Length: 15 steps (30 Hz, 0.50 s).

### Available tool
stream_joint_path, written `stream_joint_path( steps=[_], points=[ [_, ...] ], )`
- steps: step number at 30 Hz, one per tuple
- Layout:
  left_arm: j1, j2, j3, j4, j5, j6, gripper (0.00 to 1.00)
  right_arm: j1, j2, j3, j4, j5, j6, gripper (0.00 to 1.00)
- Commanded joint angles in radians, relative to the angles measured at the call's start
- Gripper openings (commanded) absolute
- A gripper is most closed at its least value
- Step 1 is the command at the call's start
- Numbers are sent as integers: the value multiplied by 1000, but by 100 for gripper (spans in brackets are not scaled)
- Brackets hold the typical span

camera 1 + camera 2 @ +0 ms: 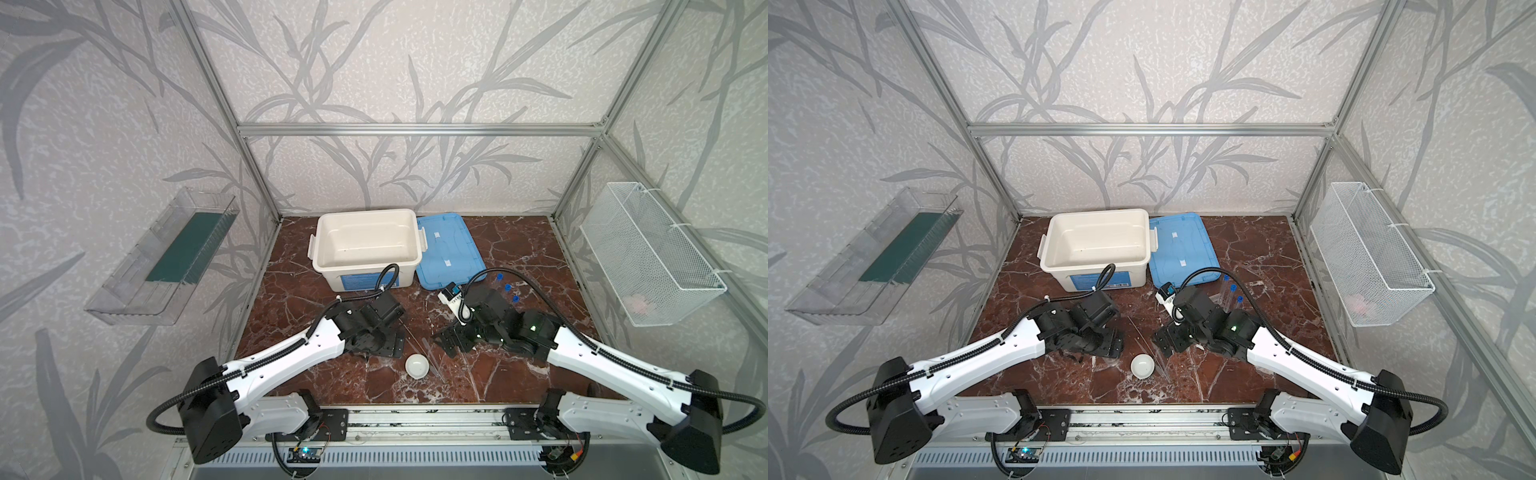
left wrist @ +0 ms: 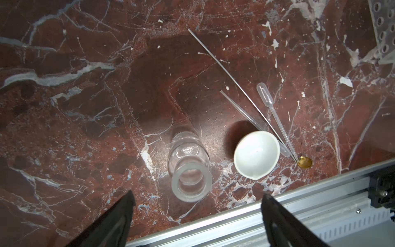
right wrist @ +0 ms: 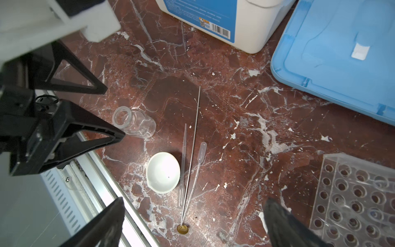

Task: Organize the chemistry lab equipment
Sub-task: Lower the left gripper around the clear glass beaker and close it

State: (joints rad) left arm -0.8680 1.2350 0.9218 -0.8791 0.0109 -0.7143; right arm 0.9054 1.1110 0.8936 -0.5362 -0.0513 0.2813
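Your left gripper point(image 2: 197, 198) and right gripper point(image 3: 194, 201) stand jaws apart; centre the left over the upright clear jar, closing gently, clear of the dish point(image 2: 256, 157).

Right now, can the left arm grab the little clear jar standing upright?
Probably yes. The left gripper is open and the clear jar stands just ahead, lined up between its fingertips, with nothing in between. The white dish sits beside it, apart.
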Motion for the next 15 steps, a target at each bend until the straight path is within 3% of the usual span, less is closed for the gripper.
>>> stream_joint_path(
  steps=[1,6,12,15],
  points=[
    [-2,17,-42,30,-58,-29,88,4,-26,-12,16,26,39,99],
    [-3,61,-85,113,-26,-43,85,9,-18,-28,43,-20,51,99],
    [-9,90,-109,137,-45,-59,78,11,-17,-24,38,6,60,99],
    [-11,125,-114,150,-43,-59,67,12,-13,-18,32,14,55,99]
  ],
)
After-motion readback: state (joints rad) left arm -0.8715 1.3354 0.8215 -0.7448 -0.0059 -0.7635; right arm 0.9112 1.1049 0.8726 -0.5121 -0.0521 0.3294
